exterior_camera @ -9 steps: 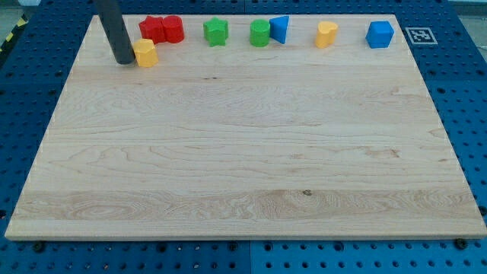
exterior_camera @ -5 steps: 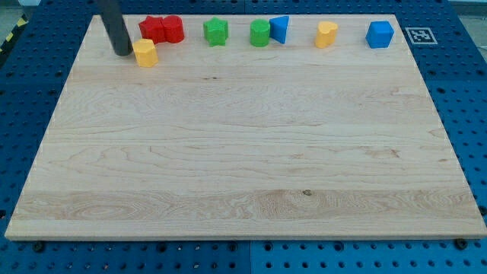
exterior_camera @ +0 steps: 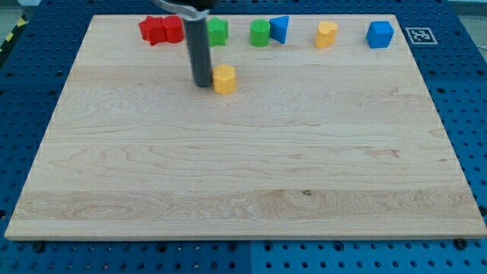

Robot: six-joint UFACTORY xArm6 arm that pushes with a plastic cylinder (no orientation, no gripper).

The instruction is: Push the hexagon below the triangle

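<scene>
The yellow hexagon block (exterior_camera: 224,78) lies on the wooden board (exterior_camera: 243,167), in the upper middle. My tip (exterior_camera: 202,83) touches its left side. The blue triangle block (exterior_camera: 279,28) stands in the top row, up and to the right of the hexagon, right beside a green cylinder block (exterior_camera: 260,33). The rod partly hides a green star block (exterior_camera: 218,31) behind it.
Along the top edge stand a red star block (exterior_camera: 153,30) touching a red cylinder block (exterior_camera: 173,29), a yellow block (exterior_camera: 326,34) and a blue block (exterior_camera: 379,34). A marker tag (exterior_camera: 420,34) sits off the board's top right corner.
My tip has swept right and slightly down, pushing the yellow hexagon from the upper left to below the green star block.
</scene>
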